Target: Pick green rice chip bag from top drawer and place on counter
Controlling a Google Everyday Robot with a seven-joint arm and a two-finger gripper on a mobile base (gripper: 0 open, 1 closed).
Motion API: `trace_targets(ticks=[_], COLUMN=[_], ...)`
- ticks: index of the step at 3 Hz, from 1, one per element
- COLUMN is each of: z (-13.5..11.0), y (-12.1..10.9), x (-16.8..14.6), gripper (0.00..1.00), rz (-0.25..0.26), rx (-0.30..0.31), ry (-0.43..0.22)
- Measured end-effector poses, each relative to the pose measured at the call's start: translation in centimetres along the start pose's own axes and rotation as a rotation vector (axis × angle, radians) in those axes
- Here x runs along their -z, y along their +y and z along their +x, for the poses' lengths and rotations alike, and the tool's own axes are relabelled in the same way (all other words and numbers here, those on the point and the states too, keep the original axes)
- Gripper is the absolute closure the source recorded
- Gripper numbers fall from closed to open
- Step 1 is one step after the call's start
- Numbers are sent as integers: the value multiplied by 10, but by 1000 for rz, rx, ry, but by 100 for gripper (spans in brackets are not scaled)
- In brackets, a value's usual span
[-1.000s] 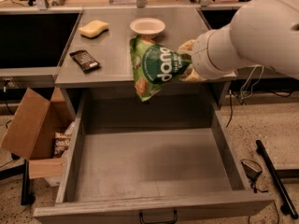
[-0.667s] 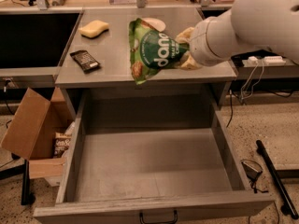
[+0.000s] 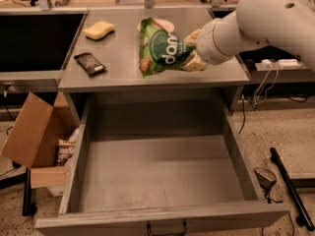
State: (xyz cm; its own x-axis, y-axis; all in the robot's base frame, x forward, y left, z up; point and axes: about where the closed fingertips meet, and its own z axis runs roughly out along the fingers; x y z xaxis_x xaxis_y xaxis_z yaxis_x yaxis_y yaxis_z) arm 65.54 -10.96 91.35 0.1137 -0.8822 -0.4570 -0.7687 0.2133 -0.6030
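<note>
A grey counter fills the upper middle of the frame. One wide grey drawer is pulled fully open below it, towards the bottom edge. The drawer shows only its flat grey bottom and low sides, with one small dark handle on its front.

One white robot arm reaches in from the upper right. Its gripper sits over the right half of the counter, its two pale fingers clamped on the right end of one green chip bag. The bag is glossy, with a dark green round logo and white lettering, and hangs tilted over the middle of the counter, well clear of the drawer. Whether its lower edge touches the counter cannot be told.

Three other things lie on the counter:
- One yellow sponge is at the upper left.
- One black snack bar is just below the sponge, near the left edge.
- One white dish is at the back, partly hidden behind the bag.

At the lower left of the frame, on the floor beside the drawer, one brown cardboard box stands open. It has packets inside, too hidden to count. One black pole lies on the speckled floor at the lower right.
</note>
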Motion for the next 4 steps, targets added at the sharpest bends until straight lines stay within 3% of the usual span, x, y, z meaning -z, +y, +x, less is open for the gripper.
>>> trace_targets(ticks=[1, 2, 3, 4], z=[0, 11, 34, 54], y=[-1, -23, -60, -90], x=[0, -7, -25, -49], gripper=[100, 100, 100, 100], rz=[2, 33, 64, 65], rx=[-1, -98, -263, -397], ry=[1, -16, -44, -51])
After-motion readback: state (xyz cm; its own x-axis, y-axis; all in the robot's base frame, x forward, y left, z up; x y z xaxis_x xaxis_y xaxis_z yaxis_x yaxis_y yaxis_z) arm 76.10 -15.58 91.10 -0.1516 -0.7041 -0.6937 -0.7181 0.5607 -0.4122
